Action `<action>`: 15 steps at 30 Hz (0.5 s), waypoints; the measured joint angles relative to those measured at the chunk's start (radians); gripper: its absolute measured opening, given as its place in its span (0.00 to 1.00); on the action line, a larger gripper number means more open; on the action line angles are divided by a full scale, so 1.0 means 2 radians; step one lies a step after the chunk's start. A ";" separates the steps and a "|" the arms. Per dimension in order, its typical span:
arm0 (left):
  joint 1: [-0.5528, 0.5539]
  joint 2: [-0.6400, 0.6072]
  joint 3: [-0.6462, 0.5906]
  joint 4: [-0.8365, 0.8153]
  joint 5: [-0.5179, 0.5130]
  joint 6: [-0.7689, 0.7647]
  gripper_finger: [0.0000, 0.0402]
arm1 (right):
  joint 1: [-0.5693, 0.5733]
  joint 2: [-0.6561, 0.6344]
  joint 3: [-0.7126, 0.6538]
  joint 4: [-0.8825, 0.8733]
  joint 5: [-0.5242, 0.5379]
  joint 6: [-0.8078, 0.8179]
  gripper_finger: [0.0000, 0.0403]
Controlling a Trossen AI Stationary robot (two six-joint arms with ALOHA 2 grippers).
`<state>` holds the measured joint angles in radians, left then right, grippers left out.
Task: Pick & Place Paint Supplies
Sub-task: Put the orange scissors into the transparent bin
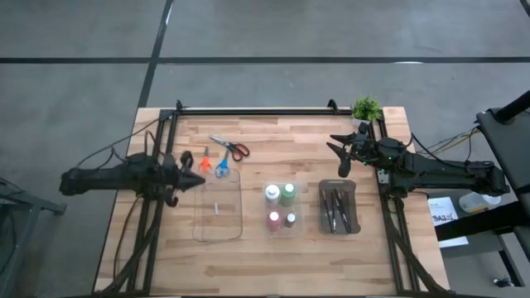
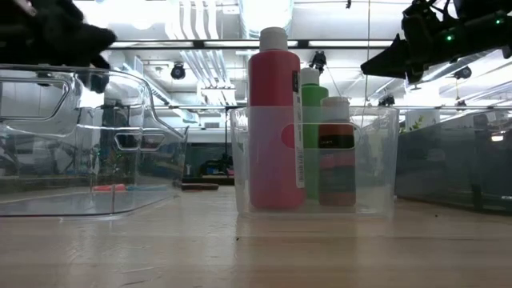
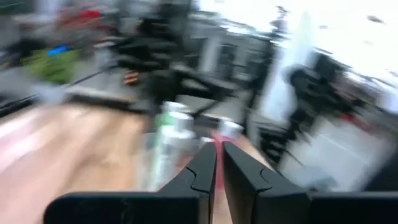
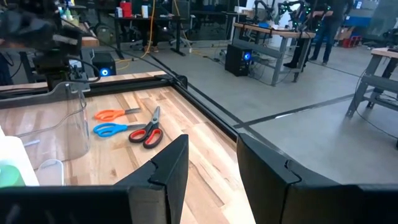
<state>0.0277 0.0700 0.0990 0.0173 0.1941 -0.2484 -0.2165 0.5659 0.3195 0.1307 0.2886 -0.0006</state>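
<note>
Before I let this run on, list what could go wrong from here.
1. The three scissors, orange, blue and red, lie close together, so picking one could nudge another.
2. The left gripper, shut, hangs near the clear tray's rim and might knock it.
3. The tall paint bottles could tip if bumped.

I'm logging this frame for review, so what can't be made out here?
- Left tool: left wrist view is motion-blurred, so the bottles ahead are smeared.
- Paintbrushes in the dark tray: too small to count from the high view.
- Scissors: seen only as thin slivers in the low view.
</note>
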 joint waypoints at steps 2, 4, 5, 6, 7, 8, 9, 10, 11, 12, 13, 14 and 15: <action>0.000 0.000 0.035 -0.071 -0.056 -0.031 0.09 | 0.000 0.000 0.000 0.000 0.000 0.000 0.33; 0.000 0.004 0.062 -0.134 -0.088 -0.049 0.09 | 0.000 0.000 0.000 0.000 0.000 0.000 0.33; 0.000 0.008 0.076 -0.149 -0.098 -0.057 0.09 | 0.000 0.000 0.000 0.000 0.000 0.000 0.33; 0.000 0.013 0.089 -0.156 -0.106 -0.061 0.09 | 0.000 0.000 0.000 0.000 0.000 0.000 0.33; 0.000 0.020 0.100 -0.155 -0.112 -0.062 0.09 | 0.000 0.000 0.000 0.000 0.000 0.000 0.33; 0.000 0.029 0.108 -0.155 -0.115 -0.063 0.09 | 0.000 0.000 0.000 0.000 0.000 0.000 0.33; 0.000 0.041 0.116 -0.157 -0.117 -0.063 0.09 | 0.000 0.000 0.000 0.000 0.000 0.000 0.33; 0.000 0.052 0.124 -0.159 -0.122 -0.064 0.09 | 0.000 0.000 0.000 0.000 0.000 0.000 0.33; 0.000 0.065 0.134 -0.157 -0.136 -0.070 0.09 | 0.000 0.000 0.000 0.000 0.000 0.000 0.33; 0.000 0.079 0.144 -0.152 -0.157 -0.086 0.09 | 0.000 0.000 0.000 0.000 0.000 0.000 0.33; 0.000 0.095 0.153 -0.152 -0.183 -0.112 0.09 | 0.000 0.000 0.000 0.000 0.000 0.000 0.33; 0.000 0.114 0.163 -0.161 -0.210 -0.138 0.09 | 0.000 0.000 0.000 0.000 0.000 0.000 0.33; 0.000 0.132 0.173 -0.182 -0.234 -0.163 0.09 | 0.000 0.000 0.000 0.000 0.000 0.000 0.33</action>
<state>0.0280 0.3346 0.4448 -0.3468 -0.2738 -0.5752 -0.2165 0.5667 0.3195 0.1307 0.2886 -0.0008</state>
